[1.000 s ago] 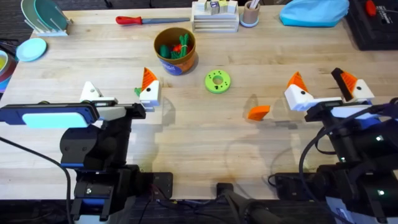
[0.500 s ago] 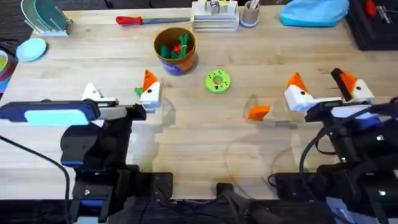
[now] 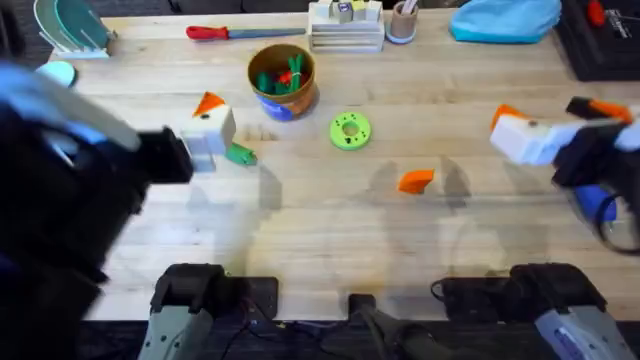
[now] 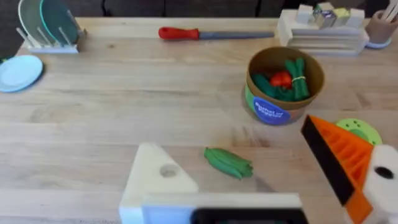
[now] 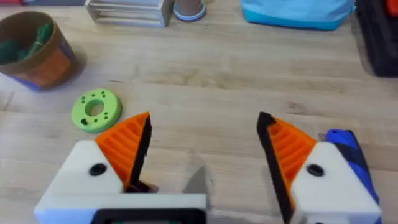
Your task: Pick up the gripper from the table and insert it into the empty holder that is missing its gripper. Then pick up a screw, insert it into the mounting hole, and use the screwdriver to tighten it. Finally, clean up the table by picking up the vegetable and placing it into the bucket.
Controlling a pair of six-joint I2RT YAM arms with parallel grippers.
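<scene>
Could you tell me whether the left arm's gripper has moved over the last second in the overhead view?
Yes. The left gripper has risen and moved towards the bucket, and now sits close to the vegetable.

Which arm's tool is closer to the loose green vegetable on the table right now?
Left. The left tool sits right beside the vegetable, just up-left of it. The right tool is far across the table, past the loose orange gripper.

Vegetable point(image 3: 240, 155) left of gripper point(image 3: 415, 181); bucket point(image 3: 283, 82) behind.

Red-handled file point(image 3: 228, 32), green disc point(image 3: 350, 130), blue bag point(image 3: 505, 20).
</scene>
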